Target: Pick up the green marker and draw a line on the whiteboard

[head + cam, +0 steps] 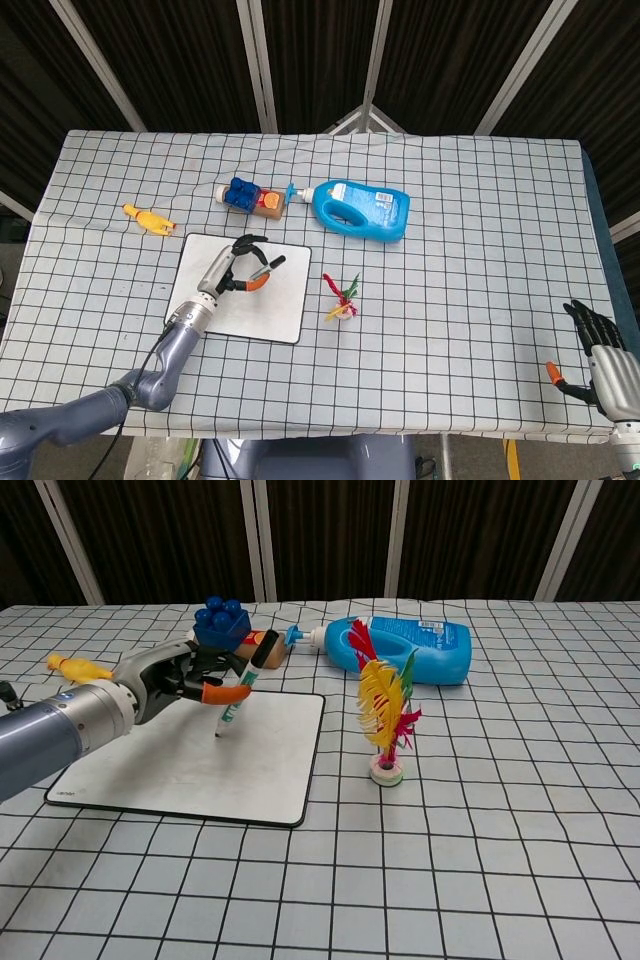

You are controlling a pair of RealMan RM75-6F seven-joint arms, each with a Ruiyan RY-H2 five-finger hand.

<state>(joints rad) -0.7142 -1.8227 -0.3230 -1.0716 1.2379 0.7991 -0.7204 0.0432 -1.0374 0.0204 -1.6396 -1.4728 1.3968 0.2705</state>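
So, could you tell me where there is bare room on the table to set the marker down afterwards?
The widest bare cloth lies right of the shuttlecock and below the blue bottle, reaching to the right hand. Another patch lies left of the whiteboard, below the yellow toy. It is crowded behind the board, around the blocks, and where the left hand holds the marker.

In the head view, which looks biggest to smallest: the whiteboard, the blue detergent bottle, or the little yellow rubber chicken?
1. whiteboard
2. blue detergent bottle
3. yellow rubber chicken
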